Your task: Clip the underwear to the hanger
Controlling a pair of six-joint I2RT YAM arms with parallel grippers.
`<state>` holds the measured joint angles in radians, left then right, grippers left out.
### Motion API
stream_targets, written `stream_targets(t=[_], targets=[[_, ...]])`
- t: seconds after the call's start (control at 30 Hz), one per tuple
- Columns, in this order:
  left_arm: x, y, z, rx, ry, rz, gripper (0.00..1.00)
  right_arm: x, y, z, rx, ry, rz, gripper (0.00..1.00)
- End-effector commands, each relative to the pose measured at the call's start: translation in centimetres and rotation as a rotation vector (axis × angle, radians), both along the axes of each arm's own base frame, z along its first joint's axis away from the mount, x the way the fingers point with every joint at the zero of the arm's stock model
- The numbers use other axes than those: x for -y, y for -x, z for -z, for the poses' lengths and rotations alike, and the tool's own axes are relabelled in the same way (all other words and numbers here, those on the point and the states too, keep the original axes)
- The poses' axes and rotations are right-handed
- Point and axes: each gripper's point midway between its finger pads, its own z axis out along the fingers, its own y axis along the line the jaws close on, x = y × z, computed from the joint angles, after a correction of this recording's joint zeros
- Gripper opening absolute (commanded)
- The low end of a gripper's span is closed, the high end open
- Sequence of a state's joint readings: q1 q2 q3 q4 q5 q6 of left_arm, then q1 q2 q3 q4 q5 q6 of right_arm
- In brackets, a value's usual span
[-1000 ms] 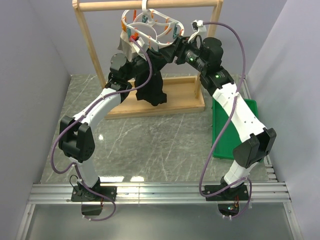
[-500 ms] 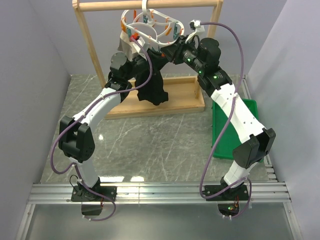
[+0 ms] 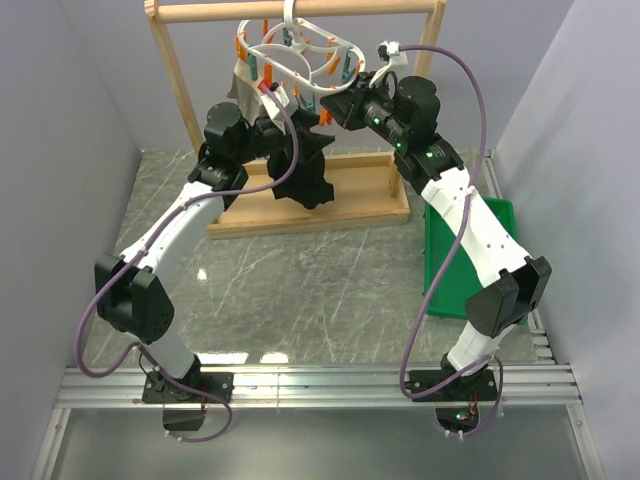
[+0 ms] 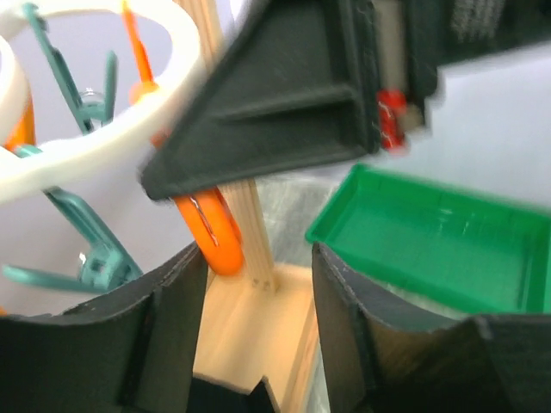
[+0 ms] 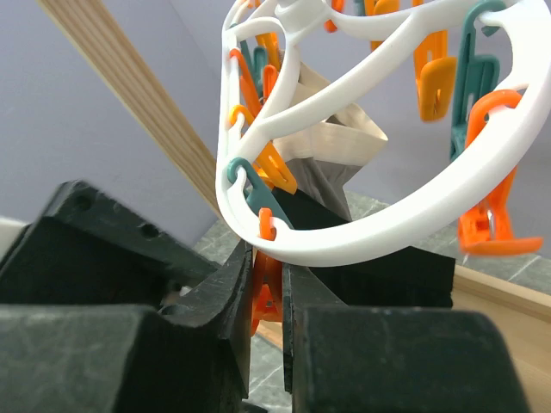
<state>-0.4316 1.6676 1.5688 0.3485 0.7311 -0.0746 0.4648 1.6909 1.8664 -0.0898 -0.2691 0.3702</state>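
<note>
Hanging limp just under the left claw, the underwear looks soft and light, best taken by an edge. The right claw pinches an orange peg on the hanger; left grip, cannot tell.

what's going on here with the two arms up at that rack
Both arms are up at the hanger, which hangs from the wooden rack. The right gripper is shut on an orange peg under the white frame. The left gripper is beside it, with the black underwear hanging under it. Whether the fabric is in a peg yet can't be told.
</note>
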Motion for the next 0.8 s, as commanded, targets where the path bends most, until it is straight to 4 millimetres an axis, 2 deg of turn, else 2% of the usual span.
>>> stream_targets(t=[0.0,0.1,0.17,0.2,0.3,0.43,0.6,0.67,0.73,0.77], targets=[[-0.7,4.6,-0.2,0.136,-0.161,0.117,0.56,1.4,0.0,-2.9,0.071,-0.020,0.067,0.00],[-1.3,5.4,2.9,0.155,-0.309,0.158,0.55,1.4,0.1,-3.0,0.077,-0.005,0.084,0.00],[-1.5,5.2,3.9,0.172,-0.361,0.154,0.55,1.3,0.4,-3.1,0.085,0.008,0.101,0.00],[-1.9,4.9,5.5,0.177,-0.421,0.148,0.55,1.1,0.7,-3.1,0.088,0.011,0.104,0.00],[-2.2,4.4,7.4,0.243,-0.532,0.134,0.55,1.2,0.9,-3.3,0.098,0.025,0.152,0.00],[-2.7,4.1,10.6,0.247,-0.642,0.117,0.56,0.7,1.4,-3.5,0.104,0.040,0.192,0.00],[-1.6,3.2,13.6,0.281,-0.736,0.099,0.62,0.5,1.5,-3.4,0.106,0.053,0.233,0.00],[-0.8,2.7,13.7,0.304,-0.750,0.081,0.67,0.6,1.5,-3.4,0.104,0.051,0.239,0.00],[0.1,1.8,14.9,0.291,-0.772,0.082,0.71,0.5,1.4,-3.3,0.103,0.054,0.241,0.00],[0.7,1.5,14.4,0.304,-0.773,0.071,0.77,0.5,1.5,-3.3,0.103,0.054,0.239,0.00]])
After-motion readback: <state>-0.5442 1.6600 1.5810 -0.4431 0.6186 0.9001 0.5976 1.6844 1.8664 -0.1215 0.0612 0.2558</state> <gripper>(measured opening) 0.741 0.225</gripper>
